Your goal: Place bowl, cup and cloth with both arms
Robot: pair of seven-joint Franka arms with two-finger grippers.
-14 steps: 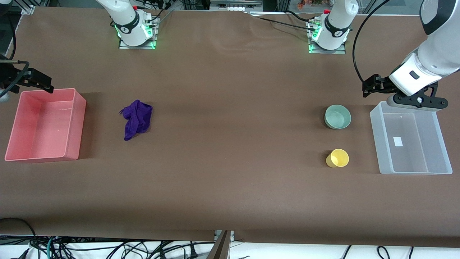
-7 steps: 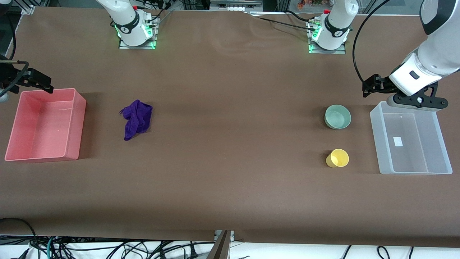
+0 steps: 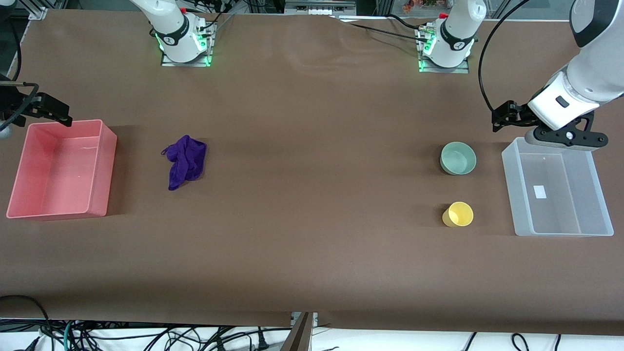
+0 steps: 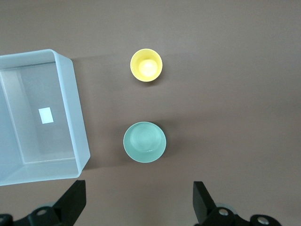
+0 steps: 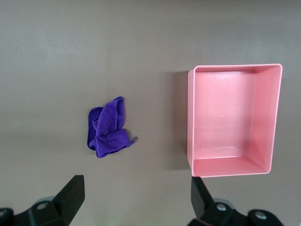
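Note:
The mint-green bowl [image 3: 458, 158] [image 4: 144, 141] stands upright on the brown table toward the left arm's end. The yellow cup [image 3: 458, 214] [image 4: 146, 65] stands nearer the front camera than the bowl. The purple cloth [image 3: 185, 161] [image 5: 107, 127] lies crumpled toward the right arm's end. My left gripper [image 3: 504, 118] [image 4: 137, 205] hangs open and empty over bare table beside the bowl. My right gripper [image 3: 53, 113] [image 5: 135, 195] hangs open and empty over the table by the pink bin's rim.
A clear plastic bin [image 3: 509, 190] [image 4: 75, 122] sits empty beside the bowl and cup at the left arm's end. An empty pink bin [image 3: 106, 170] [image 5: 189, 117] sits beside the cloth at the right arm's end. Bare brown table lies between cloth and bowl.

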